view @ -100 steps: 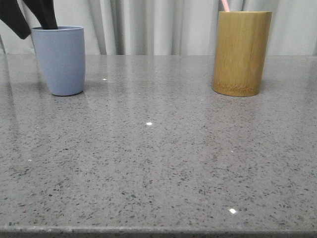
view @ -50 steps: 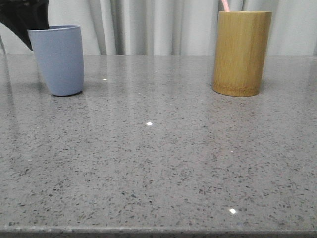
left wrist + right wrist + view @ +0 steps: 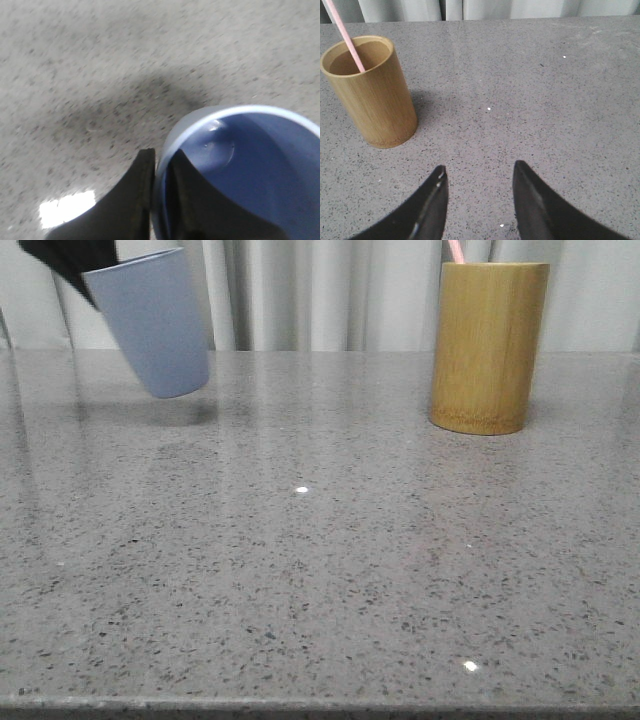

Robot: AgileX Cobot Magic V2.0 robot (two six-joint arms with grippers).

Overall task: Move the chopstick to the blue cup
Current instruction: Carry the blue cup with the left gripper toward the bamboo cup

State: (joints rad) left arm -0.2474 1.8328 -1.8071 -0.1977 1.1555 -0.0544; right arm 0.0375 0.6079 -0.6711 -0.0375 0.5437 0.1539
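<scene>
Left wrist view: we find the left gripper pinching the blue cup wall, one finger inside. Front view: cup tilted, off the table. Right gripper spread, empty. Chopstick stands in bamboo holder.

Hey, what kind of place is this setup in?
Probably a staged test bench rather than a real kitchen: a speckled grey stone-look tabletop, a plain pale curtain as backdrop, and just a blue cup and bamboo cup.
</scene>
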